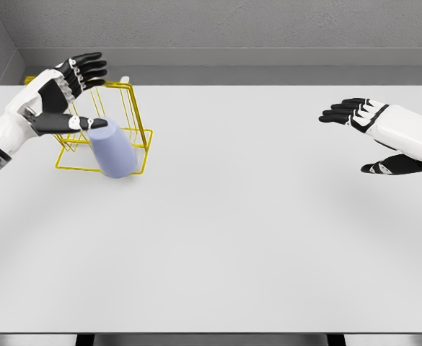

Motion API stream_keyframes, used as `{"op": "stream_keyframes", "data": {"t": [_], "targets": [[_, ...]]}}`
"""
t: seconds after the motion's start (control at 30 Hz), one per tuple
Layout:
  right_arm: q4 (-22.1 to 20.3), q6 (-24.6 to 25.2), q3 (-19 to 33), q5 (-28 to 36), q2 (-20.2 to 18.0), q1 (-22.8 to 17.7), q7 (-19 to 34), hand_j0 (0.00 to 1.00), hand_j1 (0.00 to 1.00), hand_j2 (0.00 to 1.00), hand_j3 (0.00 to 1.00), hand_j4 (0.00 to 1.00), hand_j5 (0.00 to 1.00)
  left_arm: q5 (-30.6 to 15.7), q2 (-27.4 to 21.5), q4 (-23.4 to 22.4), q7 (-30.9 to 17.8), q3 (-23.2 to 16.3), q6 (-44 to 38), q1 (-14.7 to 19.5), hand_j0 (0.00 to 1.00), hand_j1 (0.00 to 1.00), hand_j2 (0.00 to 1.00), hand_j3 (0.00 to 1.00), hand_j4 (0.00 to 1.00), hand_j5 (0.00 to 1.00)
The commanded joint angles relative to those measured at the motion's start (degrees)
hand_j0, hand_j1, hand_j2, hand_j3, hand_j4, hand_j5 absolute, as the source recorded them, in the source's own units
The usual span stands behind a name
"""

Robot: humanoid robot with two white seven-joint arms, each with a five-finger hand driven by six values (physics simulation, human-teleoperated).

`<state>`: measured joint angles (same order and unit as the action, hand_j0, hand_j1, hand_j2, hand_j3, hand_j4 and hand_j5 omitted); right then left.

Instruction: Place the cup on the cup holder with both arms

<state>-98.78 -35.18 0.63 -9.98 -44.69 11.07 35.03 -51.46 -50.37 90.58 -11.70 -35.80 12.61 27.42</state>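
A pale lavender cup [112, 148] leans tilted against the front of a yellow wire cup holder [128, 108] at the table's left rear. My left hand [81, 94] hovers just above and left of the cup, fingers spread and holding nothing; its thumb tip is close to the cup's upper rim, and I cannot tell whether they touch. My right hand [362, 133] floats over the table's right side, far from the cup, with its fingers relaxed and nothing in it.
The white table [225, 238] spreads wide in front of me, its front edge at the bottom of the view. A grey wall runs behind the far edge.
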Motion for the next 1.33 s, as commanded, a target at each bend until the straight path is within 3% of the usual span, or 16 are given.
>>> {"op": "stream_keyframes", "data": {"t": [0.0, 0.8, 1.3], "targets": [[0.0, 0.2, 0.0, 0.4, 0.0, 0.0, 0.0, 1.00, 1.00, 1.00, 1.00, 1.00, 1.00, -0.1, -0.1, 0.0, 0.0, 0.0, 0.0, 0.0, 1.00, 1.00, 1.00, 1.00, 1.00, 1.00], [0.1, 0.2, 0.1, 0.4, -0.1, 0.0, 0.0, 1.00, 1.00, 1.00, 1.00, 1.00, 1.00, -0.2, -0.7, 0.5, 0.0, 0.1, 1.5, 1.4, 1.00, 1.00, 1.00, 1.00, 1.00, 1.00], [0.2, 0.2, 0.1, 0.4, -0.1, 0.0, 0.0, 1.00, 1.00, 1.00, 1.00, 1.00, 1.00, -0.3, -10.3, -0.8, 0.0, 0.7, 5.1, 1.1, 1.00, 1.00, 1.00, 1.00, 1.00, 1.00]]}}
